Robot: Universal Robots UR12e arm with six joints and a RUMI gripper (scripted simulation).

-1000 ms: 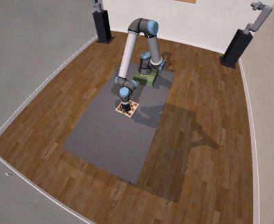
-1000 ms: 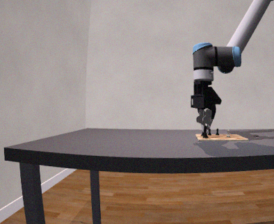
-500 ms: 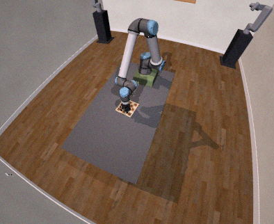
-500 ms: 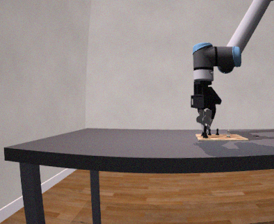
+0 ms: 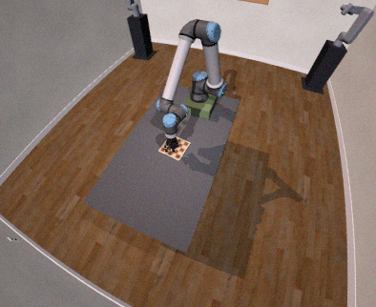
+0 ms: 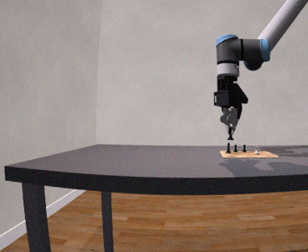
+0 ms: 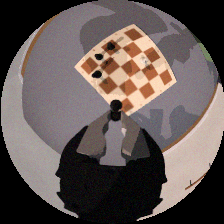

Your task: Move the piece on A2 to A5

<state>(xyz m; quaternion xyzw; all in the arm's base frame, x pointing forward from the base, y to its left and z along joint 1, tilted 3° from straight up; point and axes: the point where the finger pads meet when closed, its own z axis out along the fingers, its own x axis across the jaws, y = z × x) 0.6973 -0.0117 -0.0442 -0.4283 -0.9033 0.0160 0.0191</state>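
Grey rectangular tabletop (image 5: 141,200) on the wood-plank floor (image 5: 280,200), top view: small tan-and-brown checkered chessboard (image 5: 181,152) sits near the arm end of it. White-and-grey arm with blue joint caps (image 5: 177,71) folds from its green base block (image 5: 204,109) down over the board's near-left corner. Black pincer (image 5: 171,143) hangs over that corner; pieces too small to tell apart here. 2 black pedestals with grey camera arms, (image 5: 141,35) and (image 5: 323,67), stand by the back wall.

Exterior view: pincer (image 6: 231,126) points straight down, shut on the small black pawn-shaped piece (image 6: 231,135). Piece hangs upright, its base above the heads of the pieces on the board, not touching the chessboard (image 6: 249,155). 3 black pieces stand on the board below: (image 6: 228,148), (image 6: 235,149), (image 6: 244,148). 1 pale piece (image 6: 256,150) stands further right. Dark tabletop (image 6: 143,164) carries the board near its far right side.

Wrist view: grey fingers close narrow around the piece (image 7: 115,106), round black head showing at the tips. It sits over the board's nearest edge; exact square underneath cannot be told. 3 black pieces, (image 7: 110,46), (image 7: 100,55) and (image 7: 97,74), line the left edge of the chessboard (image 7: 150,90). Pale piece (image 7: 145,59) stands mid-board, blurred.
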